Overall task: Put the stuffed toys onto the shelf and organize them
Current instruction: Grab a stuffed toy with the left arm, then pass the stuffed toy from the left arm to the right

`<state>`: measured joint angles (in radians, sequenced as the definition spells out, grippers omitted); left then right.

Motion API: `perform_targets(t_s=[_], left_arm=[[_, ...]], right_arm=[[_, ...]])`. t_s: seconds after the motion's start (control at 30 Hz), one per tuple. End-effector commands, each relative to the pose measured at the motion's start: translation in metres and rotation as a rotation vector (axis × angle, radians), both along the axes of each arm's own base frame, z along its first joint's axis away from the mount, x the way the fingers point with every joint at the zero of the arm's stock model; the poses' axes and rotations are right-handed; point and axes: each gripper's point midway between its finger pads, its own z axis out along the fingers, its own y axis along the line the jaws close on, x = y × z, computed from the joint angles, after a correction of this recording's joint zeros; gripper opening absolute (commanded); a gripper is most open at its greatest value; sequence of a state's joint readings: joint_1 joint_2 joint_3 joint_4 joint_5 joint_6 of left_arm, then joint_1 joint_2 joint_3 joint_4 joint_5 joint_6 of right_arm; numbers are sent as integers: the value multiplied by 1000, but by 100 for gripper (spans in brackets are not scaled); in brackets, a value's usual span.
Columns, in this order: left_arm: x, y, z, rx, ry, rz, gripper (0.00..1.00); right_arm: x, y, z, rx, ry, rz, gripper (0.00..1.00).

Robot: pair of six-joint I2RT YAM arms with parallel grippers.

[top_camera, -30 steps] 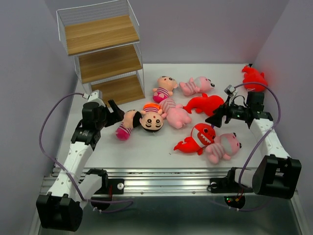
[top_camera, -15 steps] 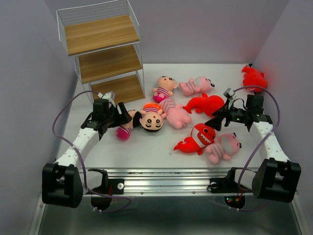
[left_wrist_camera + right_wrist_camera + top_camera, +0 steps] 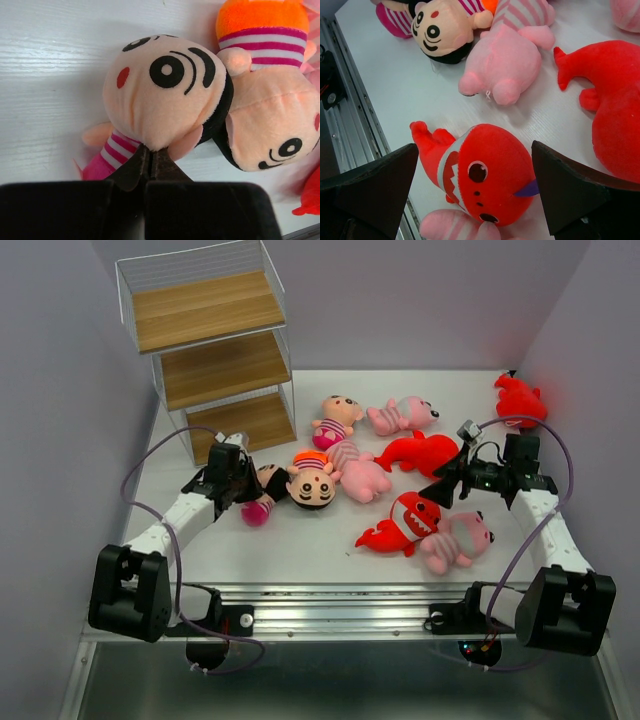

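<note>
The white surface [image 3: 300, 550] carries all the plush in a loose scatter, and the shelf [image 3: 215, 350] stands at its far left corner with none of them on its boards, so the sorting looks barely begun. Each arm works its own side. The right fingers [image 3: 475, 190] are spread wide and hang over a red shark [image 3: 485, 170], which lies between them but apart from both; a grasp there seems prepared, not made. Just beyond the shark lies a pink animal [image 3: 505, 65]. The left fingers [image 3: 150, 159] are drawn nearly together, their tips tucked under the chin of the nearest doll [image 3: 165, 95], apparently pinching plush at its neck. That doll lies on its side on the surface, near the shelf's lowest board, its head touching a second doll [image 3: 270, 125].
</note>
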<state>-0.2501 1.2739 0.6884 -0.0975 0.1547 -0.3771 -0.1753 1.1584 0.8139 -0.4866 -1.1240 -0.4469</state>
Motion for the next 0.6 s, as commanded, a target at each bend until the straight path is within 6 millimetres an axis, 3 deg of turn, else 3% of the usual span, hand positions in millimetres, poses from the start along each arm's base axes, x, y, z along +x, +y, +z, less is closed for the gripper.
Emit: perform_targets(t_s=[0.0, 0.1, 0.17, 0.2, 0.23, 0.27, 0.3, 0.33, 0.4, 0.47, 0.53, 0.57], left_arm=[[0, 1, 31, 8, -98, -20, 0], [-5, -8, 58, -30, -168, -70, 0], [-13, -22, 105, -74, -307, -129, 0], [-19, -34, 117, -93, -338, -166, 0], [-19, -34, 127, -100, -368, -165, 0], [-27, -47, 139, -124, -393, -199, 0], [-31, -54, 151, -145, -423, -213, 0], [-39, -70, 165, -173, -449, -251, 0], [-40, -83, 189, -218, -495, -233, 0], [-50, -106, 202, -257, -514, -261, 0], [-42, -114, 220, -263, -558, -179, 0], [-53, -130, 226, -279, -570, -208, 0]], right_arm=[[-9, 6, 10, 16, -60, 63, 100], [-13, 8, 14, 19, -55, 90, 100], [-13, 8, 22, 31, -8, 105, 100], [-12, 8, 29, 41, 45, 113, 100], [-21, 11, 26, 41, 78, 126, 100], [-9, 8, 39, 30, 75, 130, 100], [-6, 10, 45, 27, 97, 136, 100], [-4, 13, 63, 19, 110, 145, 100], [4, 17, 72, 35, 192, 134, 100], [11, 31, 93, 47, 231, 125, 100], [19, 43, 102, 34, 216, 122, 100], [17, 56, 106, 34, 221, 142, 100]])
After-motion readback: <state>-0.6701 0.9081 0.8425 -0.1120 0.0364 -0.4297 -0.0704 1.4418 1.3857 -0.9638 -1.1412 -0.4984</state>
